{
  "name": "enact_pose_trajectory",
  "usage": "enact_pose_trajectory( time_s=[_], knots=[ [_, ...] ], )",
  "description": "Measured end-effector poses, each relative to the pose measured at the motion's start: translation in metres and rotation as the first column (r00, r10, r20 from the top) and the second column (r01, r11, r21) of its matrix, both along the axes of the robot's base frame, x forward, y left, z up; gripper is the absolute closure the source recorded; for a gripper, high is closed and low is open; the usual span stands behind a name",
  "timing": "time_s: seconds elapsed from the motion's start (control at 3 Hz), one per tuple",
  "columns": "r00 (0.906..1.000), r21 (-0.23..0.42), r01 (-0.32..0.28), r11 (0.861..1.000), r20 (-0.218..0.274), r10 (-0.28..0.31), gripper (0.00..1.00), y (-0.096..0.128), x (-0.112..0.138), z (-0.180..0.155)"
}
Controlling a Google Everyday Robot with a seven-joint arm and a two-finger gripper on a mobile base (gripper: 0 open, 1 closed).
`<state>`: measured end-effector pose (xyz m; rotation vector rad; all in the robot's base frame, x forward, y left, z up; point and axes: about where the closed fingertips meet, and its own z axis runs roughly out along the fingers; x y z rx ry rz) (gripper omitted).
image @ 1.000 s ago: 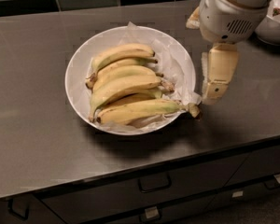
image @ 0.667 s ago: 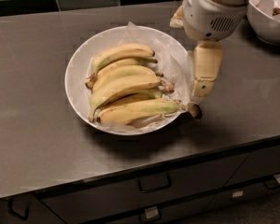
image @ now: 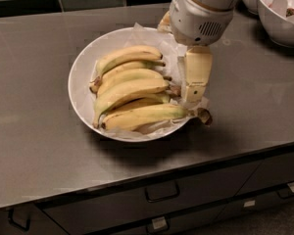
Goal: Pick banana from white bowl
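I see the hand (image: 192, 96) hanging at the right edge of the white bowl (image: 77, 77) on the worktop (image: 34, 151), just beside the bananas' stem ends. I cannot tell whether it is wide or narrow. The banana (image: 130, 89) lies in the bowl's middle, between other bananas (image: 142, 116).

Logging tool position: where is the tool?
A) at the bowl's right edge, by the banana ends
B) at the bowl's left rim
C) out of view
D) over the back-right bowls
A: the tool hangs at the right edge of the white bowl, beside the ends of the bananas.
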<state>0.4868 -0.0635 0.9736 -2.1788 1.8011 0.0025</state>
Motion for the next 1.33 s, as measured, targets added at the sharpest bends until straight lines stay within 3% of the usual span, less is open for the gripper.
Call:
enact_pose_trajectory(
  time_s=[0.67,1.33],
  knots=[
    [0.9999,0.016,-0.016,1.0,0.0,0.016,0.0,0.007,0.008,-0.001],
    [0.9969,0.031,-0.068,0.997,-0.038,0.069,0.0,0.025,0.024,-0.012]
  ],
)
